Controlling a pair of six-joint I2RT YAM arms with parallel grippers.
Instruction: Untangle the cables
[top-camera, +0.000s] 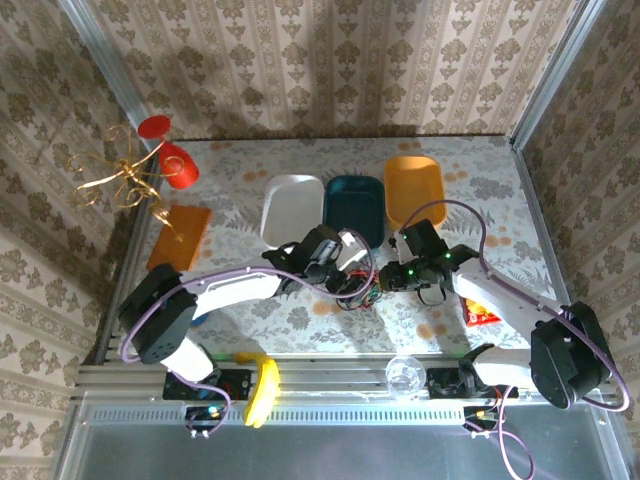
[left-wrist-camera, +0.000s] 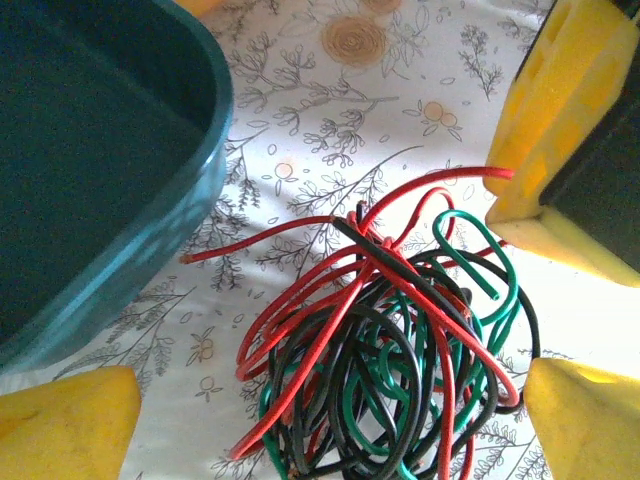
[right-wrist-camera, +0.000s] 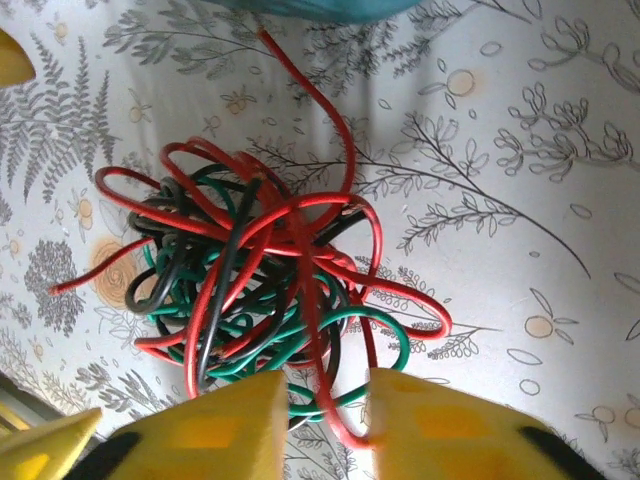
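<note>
Mid-worktop (top-camera: 270, 318), cables (right-wrist-camera: 260, 280) sit as one red-green-black knot just beside the teal bin (top-camera: 352, 182) wall, with bare surface on the near side. Left end effector (left-wrist-camera: 330, 430) is spread wide, straddling the knot and gripping nothing. Right end effector (right-wrist-camera: 328, 410) is narrowed with a red strand in the gap; can't tell if it's pinched. White bin (top-camera: 290, 184) and orange bin (top-camera: 412, 162) flank the teal one.

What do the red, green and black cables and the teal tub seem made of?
Thin red, green and black cables: probably wire in glossy plastic insulation, given highlights and springy loops. Teal tub: likely moulded plastic, smooth with a rounded rim.
</note>
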